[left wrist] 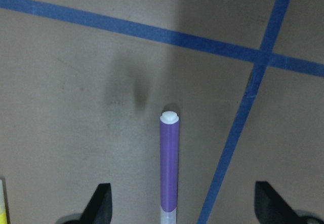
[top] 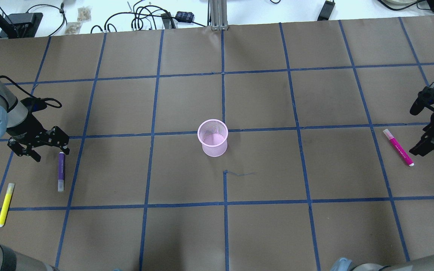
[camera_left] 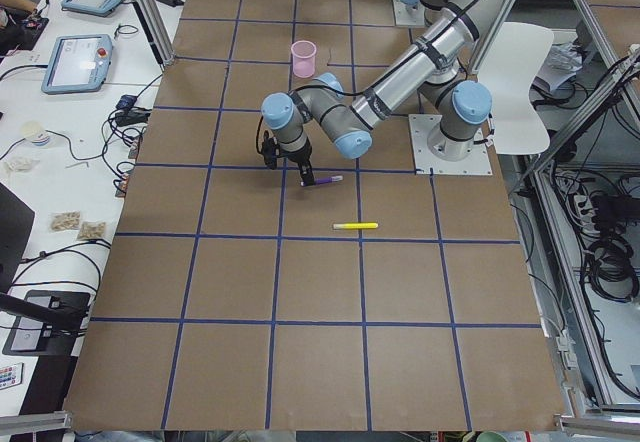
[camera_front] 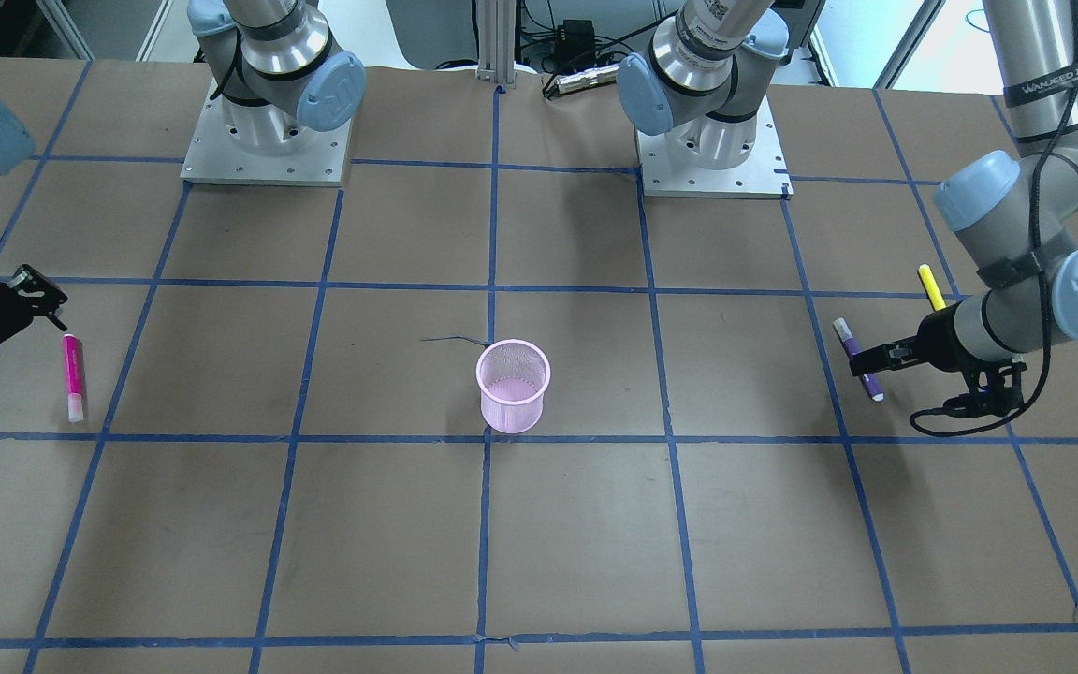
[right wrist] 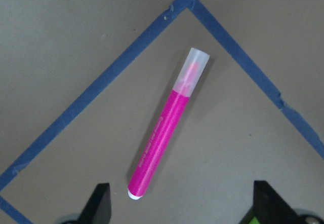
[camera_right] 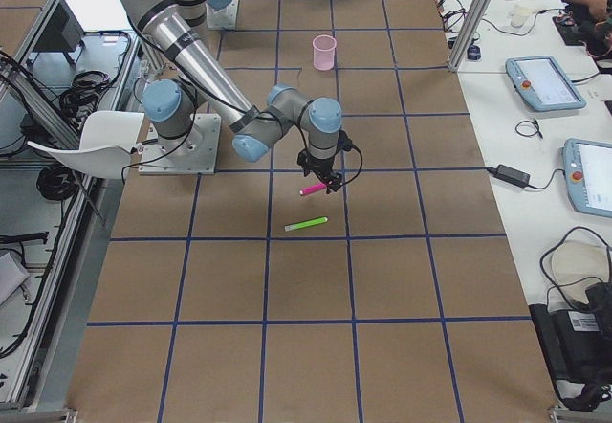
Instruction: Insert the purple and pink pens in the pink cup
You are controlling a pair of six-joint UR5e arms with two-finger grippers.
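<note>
one each: pink cup [top: 213,146], purple pen [top: 61,171], pink pen [top: 398,147]; left hand [left wrist: 183,196], right hand [right wrist: 180,193] agape

The surface [top: 187,105] wears matt brown paper, faintly creased, gridded with smooth blue tape [top: 223,101]. The pink cup [top: 213,148] is fine wire mesh, see-through, with a slight sheen. The purple pen [left wrist: 169,168] and the pink pen [right wrist: 162,143] have smooth plastic barrels and frosted, translucent caps. The arms' base joints [camera_front: 282,51] show bright metal under matt blue plastic covers [camera_front: 331,89].
</note>
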